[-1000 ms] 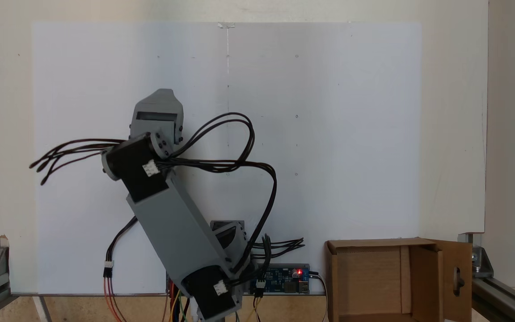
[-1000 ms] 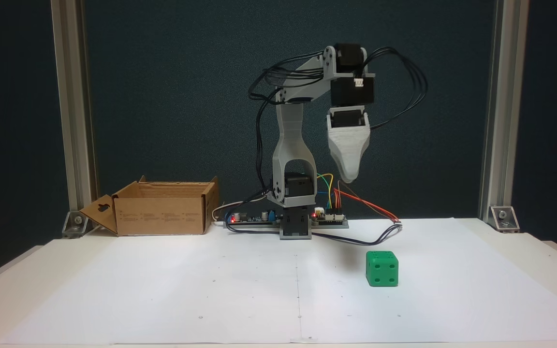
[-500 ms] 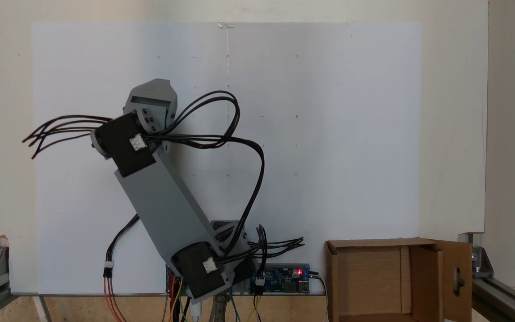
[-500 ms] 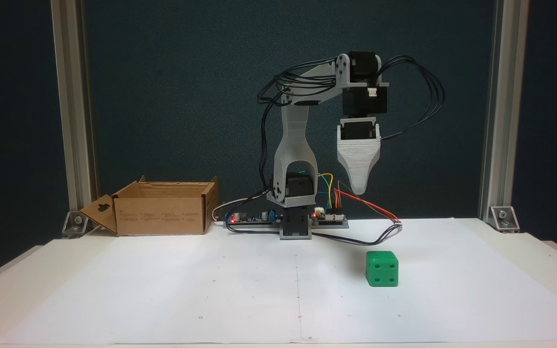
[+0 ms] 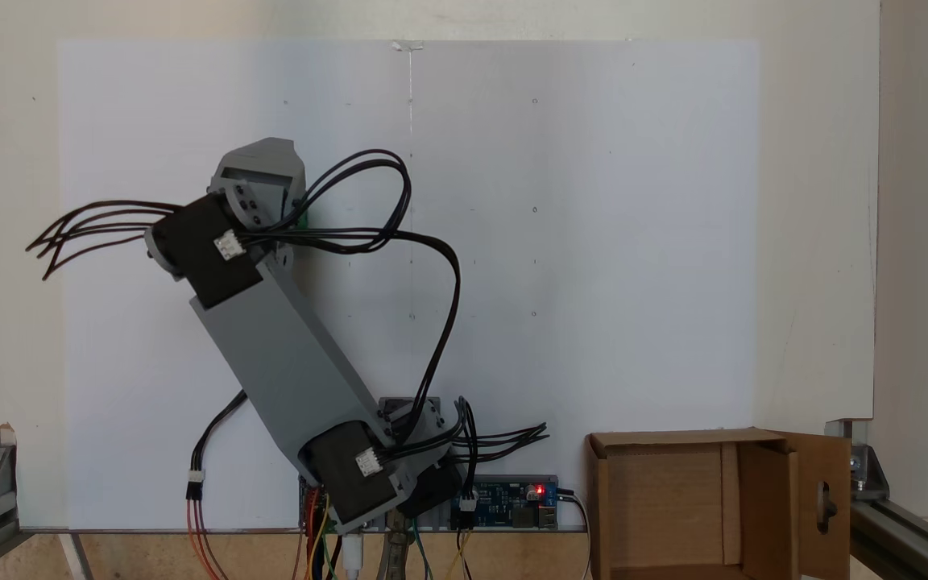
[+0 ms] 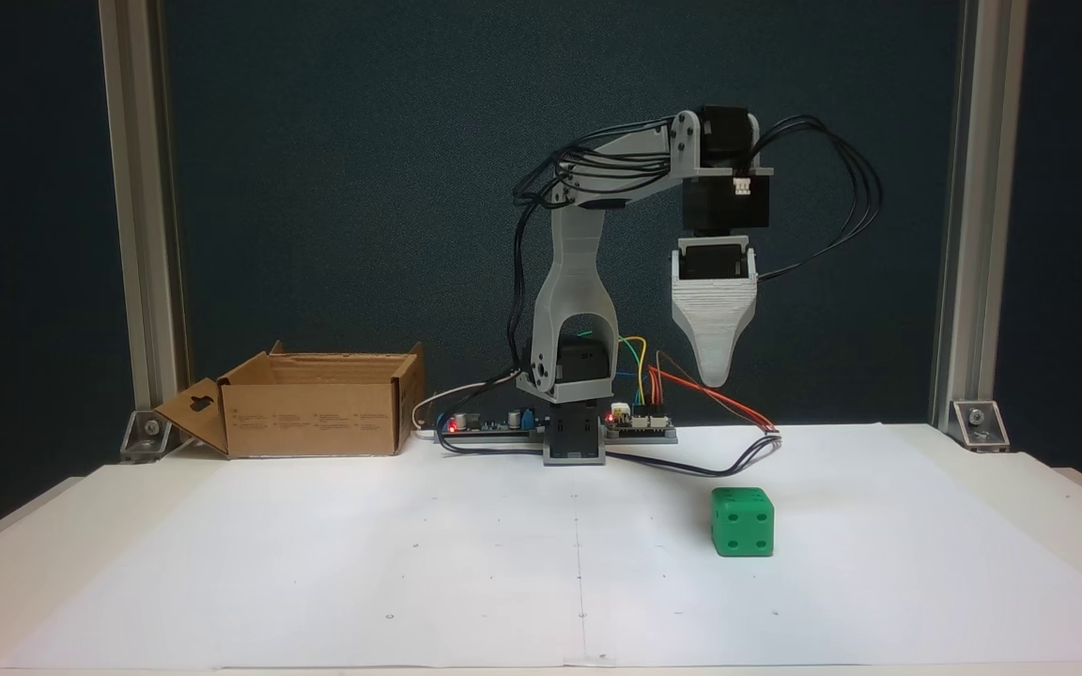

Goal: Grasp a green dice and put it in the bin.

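Now, from the claw outward.
Claw (image 6: pixel 716 376): points straight down, hanging in the air well above the tabletop; its two jaws lie one behind the other, partly open. Nothing green sits at its tip.
Arm (image 6: pixel 579 272): rises from its base at the back of the tabletop, forearm reaching toward the right of the front fixed view; black cables (image 6: pixel 842 188) loop off the wrist.
Green dice (image 6: pixel 742 521): rests on the white paper (image 6: pixel 409 563), below the claw and slightly right of it, apart from it. From above, a green sliver (image 5: pixel 304 216) peeks out beside the wrist.
Bin (image 6: pixel 316 404): open, flaps out, at the back left in the front fixed view, well apart from the dice; bottom right from above (image 5: pixel 673 499).
Circuit boards (image 6: pixel 640 424): beside the base, red lights on.
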